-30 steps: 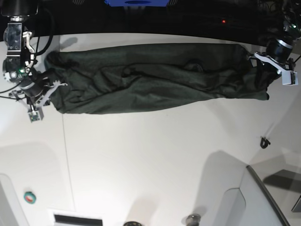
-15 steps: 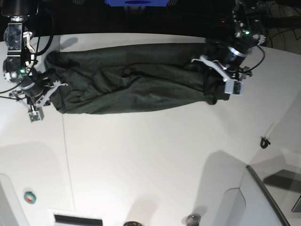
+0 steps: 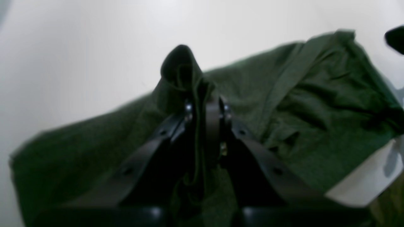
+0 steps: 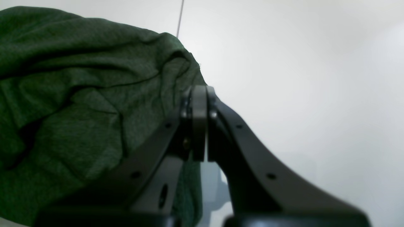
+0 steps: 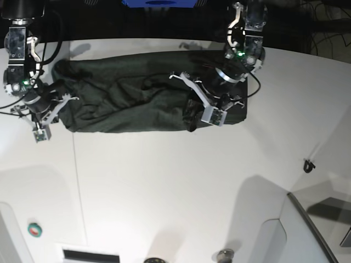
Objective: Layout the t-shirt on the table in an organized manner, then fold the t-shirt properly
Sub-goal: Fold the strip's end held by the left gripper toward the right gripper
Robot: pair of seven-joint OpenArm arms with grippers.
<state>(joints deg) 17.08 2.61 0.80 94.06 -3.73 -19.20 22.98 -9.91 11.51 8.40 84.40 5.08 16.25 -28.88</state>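
The dark green t-shirt (image 5: 126, 101) lies along the far side of the white bench (image 5: 175, 186), bunched into a long, wrinkled band with its one end doubled over toward the middle. That doubled end sits under the left pincer (image 5: 204, 104), which hovers over the cloth near the band's centre. In the left wrist view, a raised peak of the t-shirt (image 3: 181, 71) stands up between the two dark fingers (image 3: 217, 126), which are nearly together with the fabric pinched in the narrow gap. The rest of the garment spreads out below and to both sides of that peak, with a hem band running across the upper part.

The other end of the t-shirt lies at the right pincer (image 5: 48, 109), at the upper left in the base view. In the right wrist view, the right pincer (image 4: 199, 123) has its fingers pressed flat against each other, and rumpled cloth (image 4: 79, 94) lies just beside and behind them; whether any fabric is caught between them cannot be told. A thin dark seam (image 5: 79, 186) runs across the bench. A small green-and-red round object (image 5: 34, 229) sits near the bench's near corner.
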